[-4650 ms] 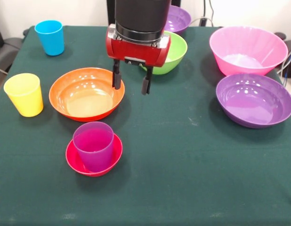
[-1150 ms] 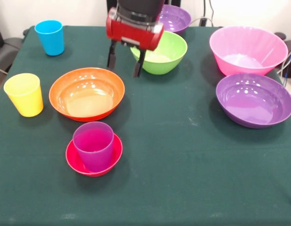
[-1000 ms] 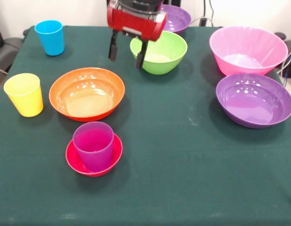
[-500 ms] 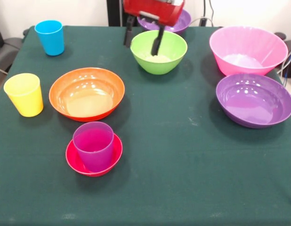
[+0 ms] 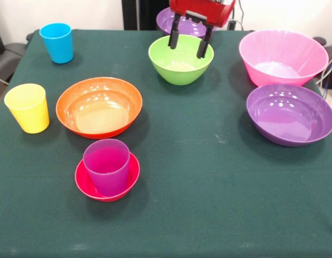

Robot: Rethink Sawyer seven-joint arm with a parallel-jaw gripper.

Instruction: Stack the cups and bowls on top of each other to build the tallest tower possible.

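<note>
Three cups point(image 5: 56, 42), six bowls point(image 5: 99, 106) visible

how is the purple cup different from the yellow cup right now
The purple cup stands inside the small red bowl; the yellow cup stands alone on the green tablecloth. The purple cup is nearer the camera, the yellow cup further left by the table's edge. Both are upright, empty, glossy and tapered.

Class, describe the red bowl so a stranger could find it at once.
Start at the wide orange bowl on the green table. Just in front of it, nearer the camera, sits the red bowl. It is the smallest, shallowest bowl here, and the only one with a purple cup standing in it.
</note>
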